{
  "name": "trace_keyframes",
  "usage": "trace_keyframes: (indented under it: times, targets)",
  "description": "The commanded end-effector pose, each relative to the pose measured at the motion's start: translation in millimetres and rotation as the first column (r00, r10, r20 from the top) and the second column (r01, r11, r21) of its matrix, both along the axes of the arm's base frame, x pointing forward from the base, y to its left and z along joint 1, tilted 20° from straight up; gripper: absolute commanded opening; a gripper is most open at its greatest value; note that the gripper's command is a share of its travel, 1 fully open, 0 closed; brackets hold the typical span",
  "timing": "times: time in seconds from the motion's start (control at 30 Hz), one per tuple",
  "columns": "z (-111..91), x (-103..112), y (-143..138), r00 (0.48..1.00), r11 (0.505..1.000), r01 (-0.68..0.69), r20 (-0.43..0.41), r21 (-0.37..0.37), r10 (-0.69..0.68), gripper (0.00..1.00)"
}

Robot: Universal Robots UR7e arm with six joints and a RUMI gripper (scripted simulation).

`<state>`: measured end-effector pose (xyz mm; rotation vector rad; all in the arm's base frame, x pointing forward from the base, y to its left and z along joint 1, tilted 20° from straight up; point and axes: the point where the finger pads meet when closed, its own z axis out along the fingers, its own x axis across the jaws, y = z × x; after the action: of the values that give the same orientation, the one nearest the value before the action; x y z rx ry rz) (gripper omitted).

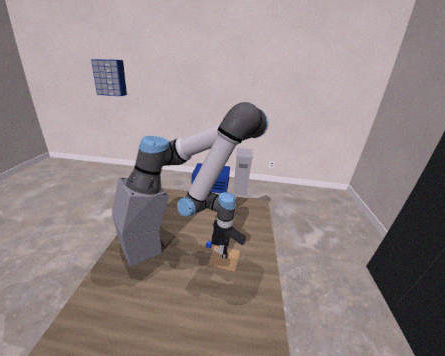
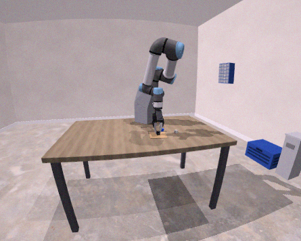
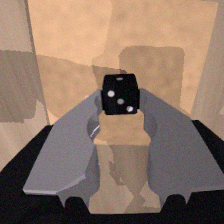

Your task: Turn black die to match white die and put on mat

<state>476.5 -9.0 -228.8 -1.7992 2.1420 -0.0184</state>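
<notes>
Wrist view: gripper (image 3: 120, 112) pinching black die (image 3: 120, 95)

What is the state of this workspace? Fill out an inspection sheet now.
Surface: brown wooden table carrying a tan square mat.
Job's things: black die held at the fingertips over the mat, a three-pip face towards the wrist camera; small white die on the table beside the mat.
Clutter: small blue die near the mat.
Gripper: gripper shut on the black die.
Cables: nothing seen.
Surroundings: blue crate, grey cabinet, blue wall-mounted drawer unit.
</notes>
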Motion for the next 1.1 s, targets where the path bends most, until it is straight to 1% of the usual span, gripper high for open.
trace_keyframes:
  times: [0.0,1.07]
  targets:
    - [0.4,0.3,-0.2,1.000,1.000,0.000,0.001,0.000,0.000,0.06]
    - [-2.3,1.1,0.3,1.000,1.000,0.000,0.001,0.000,0.000,0.06]
